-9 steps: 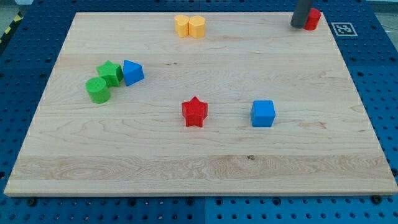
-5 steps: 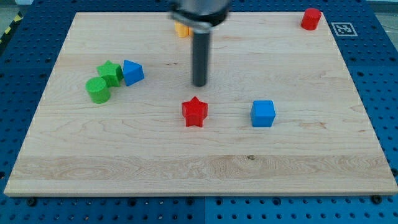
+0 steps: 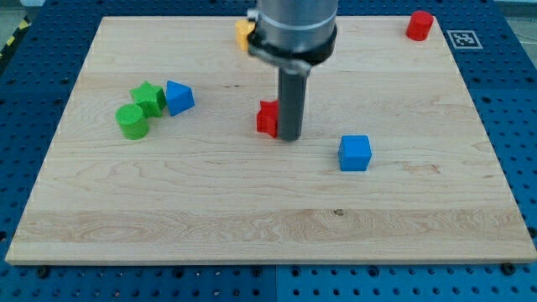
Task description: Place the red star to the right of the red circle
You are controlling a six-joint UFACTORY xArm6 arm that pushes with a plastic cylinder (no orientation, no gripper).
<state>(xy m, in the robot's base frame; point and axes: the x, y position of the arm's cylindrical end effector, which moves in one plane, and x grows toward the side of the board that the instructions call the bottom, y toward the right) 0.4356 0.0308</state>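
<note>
— Tip position?
— My tip (image 3: pixel 290 137) stands on the surface (image 3: pixel 252 226), touching the red star's (image 3: pixel 268 118) right side; the rod hides part of it.
— Pincer state?
— No pincer shows; I cannot tell.
— Red circle?
— Top right corner (image 3: pixel 419 25), well apart from the star.

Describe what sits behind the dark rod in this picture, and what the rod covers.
Behind the rod, the red star shows only its left part. My tip stands against its right side; the rest is hidden. One yellow block peeks out higher up.

star (image 3: pixel 268 117) left of my tip (image 3: pixel 290 137), touching
</note>
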